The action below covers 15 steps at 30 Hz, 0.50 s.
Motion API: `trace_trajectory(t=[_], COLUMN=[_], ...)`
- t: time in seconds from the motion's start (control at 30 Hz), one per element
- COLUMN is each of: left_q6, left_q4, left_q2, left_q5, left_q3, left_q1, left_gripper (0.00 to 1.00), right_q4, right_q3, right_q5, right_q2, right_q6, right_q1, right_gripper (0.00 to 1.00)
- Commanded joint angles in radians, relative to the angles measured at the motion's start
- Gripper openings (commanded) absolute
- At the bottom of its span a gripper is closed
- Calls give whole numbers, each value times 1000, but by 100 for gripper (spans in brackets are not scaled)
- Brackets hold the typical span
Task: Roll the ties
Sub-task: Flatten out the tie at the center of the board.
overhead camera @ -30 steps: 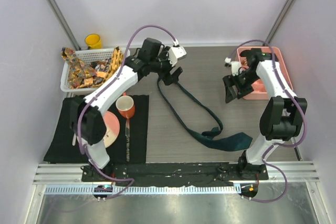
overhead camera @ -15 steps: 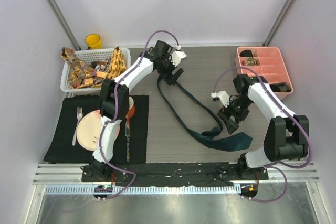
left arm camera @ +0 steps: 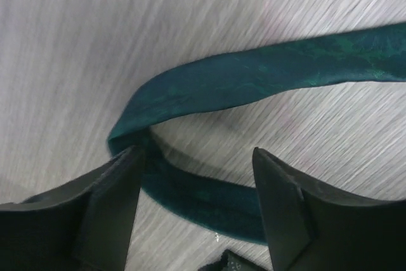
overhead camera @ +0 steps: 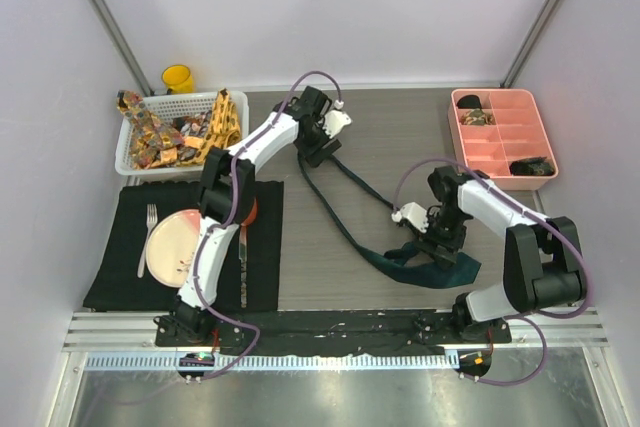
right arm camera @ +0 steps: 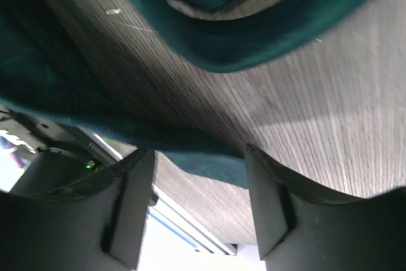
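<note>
A dark teal tie [overhead camera: 350, 209] lies in a loop across the wooden table, its wide end [overhead camera: 445, 269] near the front right. My left gripper [overhead camera: 318, 150] stands open low over the tie's far bend [left arm camera: 190, 90]; a stretch of tie [left arm camera: 203, 198] runs between its fingers [left arm camera: 288, 204]. My right gripper [overhead camera: 432, 244] is open, down at the wide end, with teal fabric [right arm camera: 209, 163] between its fingers [right arm camera: 279, 211]. More patterned ties [overhead camera: 190, 132] fill the white basket [overhead camera: 128, 147].
A black placemat [overhead camera: 115, 257] at the left carries a plate [overhead camera: 170, 245], fork [overhead camera: 147, 237], knife [overhead camera: 241, 265] and orange cup [overhead camera: 247, 209]. A pink divided tray [overhead camera: 500, 132] holding rolled items sits back right. A yellow cup [overhead camera: 178, 78] stands behind the basket.
My right arm swung down to the tie's wide end. My left gripper lowered a good way onto the far bend, and both pairs of jaws narrowed somewhat.
</note>
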Motion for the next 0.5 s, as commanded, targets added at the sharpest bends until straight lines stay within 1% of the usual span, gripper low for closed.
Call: trace_trajectory(t=[0.0,0.03,0.07,0.1,0.13,0.2,0.23,0.3,0.33,0.37,0.43,0.47], left_q6=[20,18,18,14,8,-6,-14,-29,-37,-37,-26,-20], left_q4=[-70,-79,-85,-90,-93,-107,-125,-137,-147,-151,-141,-130], left_q2=[-2,-3,-5,-6,-12,-22,-43,-80,-101,-156,-218,-288], left_q5=[-40,-38,-35,-23,-17,26,44,76,90,110,144,150], left_q3=[23,19,19,19,20,40,46,37,26,11,-69,-102], left_q1=[5,5,7,7,8,14,20,25,33,36,42,44], left_gripper=[68,61,57,53,44,31,18,1,0,0,0,0], right_q4=[66,87,106,124,153,192,219,247,256,259,275,278], right_q3=[-62,-69,-77,-77,-69,-24,-2,76,105,131,194,216], right_q5=[58,68,91,104,117,166,175,198,201,203,200,192], right_q2=[-57,-60,-63,-65,-63,-62,-63,-69,-77,-81,-107,-120], right_q6=[-50,-59,-56,-56,-54,-31,-25,7,15,22,24,18], right_q1=[21,22,22,24,24,24,15,1,-22,-33,-74,-90], right_gripper=[57,34,26,16,1,1,1,1,1,1,1,1])
